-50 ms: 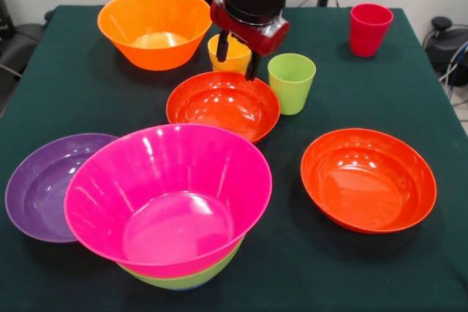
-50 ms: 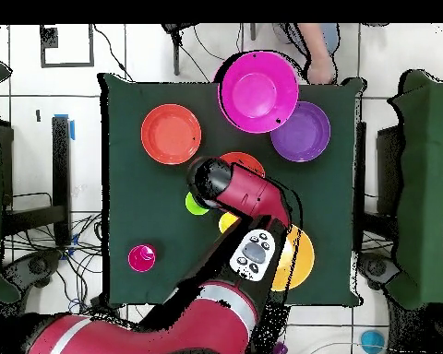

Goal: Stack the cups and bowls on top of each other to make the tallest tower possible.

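Cups and bowls, all glossy moulded plastic: light, stiff, slick, not fragile, so a thin rim pinch is the grip, one finger inside the wall, one outside. Yellow cup (image 1: 228, 54) sits behind the near red bowl (image 1: 223, 104), green cup (image 1: 291, 82) just beside that bowl's right edge, red cup (image 1: 369, 28) well apart at the far right corner. Gripper (image 1: 235, 58) hangs short of the yellow cup, fingers (image 1: 222, 48) spread, one dark tip in front of the cup's left side, the other in front of its right; contact not clear, nothing pinched as far as I can tell.

Tower (image 1: 170, 202) so far: magenta bowl (image 1: 167, 191) nested in a green bowl (image 1: 186, 280), mostly the green rim showing underneath, at the front of the table (image 1: 409, 268). Purple bowl (image 1: 45, 184) touches it on the left, partly tucked behind. Second red bowl (image 1: 368, 178) stands alone at right, shallow and wide. Orange bowl (image 1: 154, 27) deep, far left. Blue bowl just visible under the green one.

Tapered walls mean things nest easily but slide; smooth rims could slip from a weak pinch. Cups are small with tall walls, the easiest grab. Dark green cloth covers the table, matte.
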